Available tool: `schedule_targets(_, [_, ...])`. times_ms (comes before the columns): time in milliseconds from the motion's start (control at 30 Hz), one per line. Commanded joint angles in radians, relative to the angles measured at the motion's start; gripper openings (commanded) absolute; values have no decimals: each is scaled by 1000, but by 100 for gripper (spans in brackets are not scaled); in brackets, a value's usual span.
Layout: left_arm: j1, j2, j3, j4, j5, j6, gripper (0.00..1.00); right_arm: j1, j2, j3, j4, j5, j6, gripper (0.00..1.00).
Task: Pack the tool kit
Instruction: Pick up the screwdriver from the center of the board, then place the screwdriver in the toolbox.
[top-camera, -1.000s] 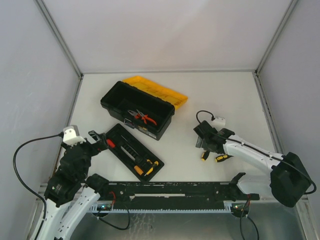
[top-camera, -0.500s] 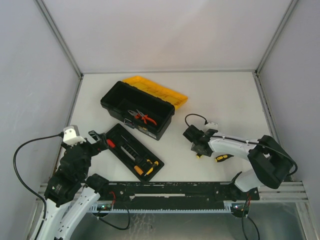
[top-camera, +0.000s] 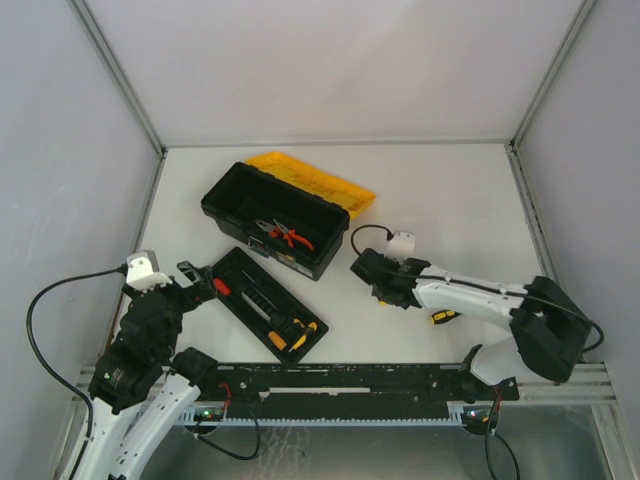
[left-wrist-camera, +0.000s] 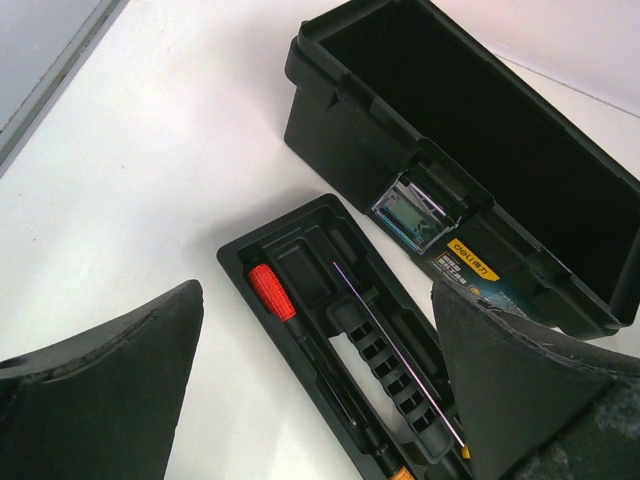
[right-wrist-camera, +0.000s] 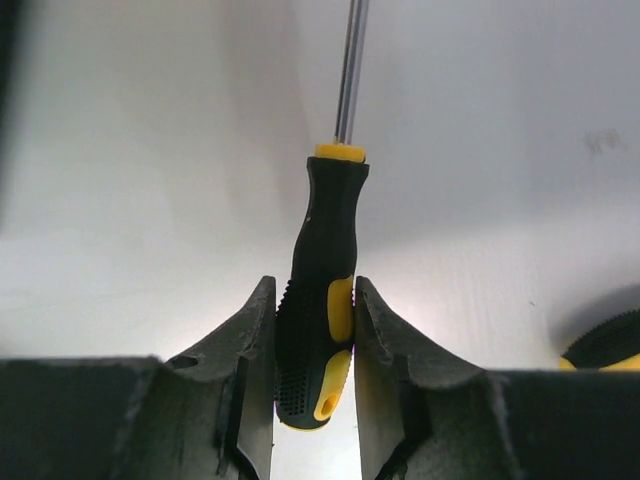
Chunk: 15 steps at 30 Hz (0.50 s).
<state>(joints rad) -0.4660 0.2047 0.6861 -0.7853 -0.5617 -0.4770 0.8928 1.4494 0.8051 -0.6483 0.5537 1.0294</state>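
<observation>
White table (top-camera: 455, 190), grey walls (top-camera: 330, 70).

1. My left arm (top-camera: 150, 335) has black upper joints, a white lower link and a white camera block (top-camera: 141, 265).
2. A long black cable (top-camera: 30, 325) loops off it.
3. My right arm (top-camera: 468, 296) is white between black joints, with a short cable (top-camera: 368, 228) and a white plug (top-camera: 402, 240).
4. My right fingers (right-wrist-camera: 240, 370) are dark grey wedges.

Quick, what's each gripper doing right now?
Left gripper: open, holding nothing.
Right gripper: closed on the black-and-yellow screwdriver, by its handle.
</observation>
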Motion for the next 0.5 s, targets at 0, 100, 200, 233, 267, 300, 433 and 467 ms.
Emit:
schedule_targets(0, [8,9,-13,35,13,23,100,31,-174,111,100,119,-167,0])
schedule_targets(100, [8,9,-13,35,13,23,100,32,-268,112,247,73,-330,0])
schedule_targets(200, [8,11,-14,39,9,23,100,31,-310,119,445,-69,-562,2])
schedule_targets(233, [10,14,-14,42,11,26,100,32,-308,132,486,-119,-626,2])
schedule_targets(267, [13,19,-13,44,18,27,100,31,-298,153,514,-160,-676,3])
schedule_targets(300, [15,25,-13,45,25,29,100,28,-278,184,517,-203,-718,3])
schedule_targets(433, [17,35,-10,40,34,31,100,22,-142,357,439,-441,-924,4])
schedule_targets(467, [17,33,-10,40,31,30,100,13,-108,380,411,-540,-1020,4])
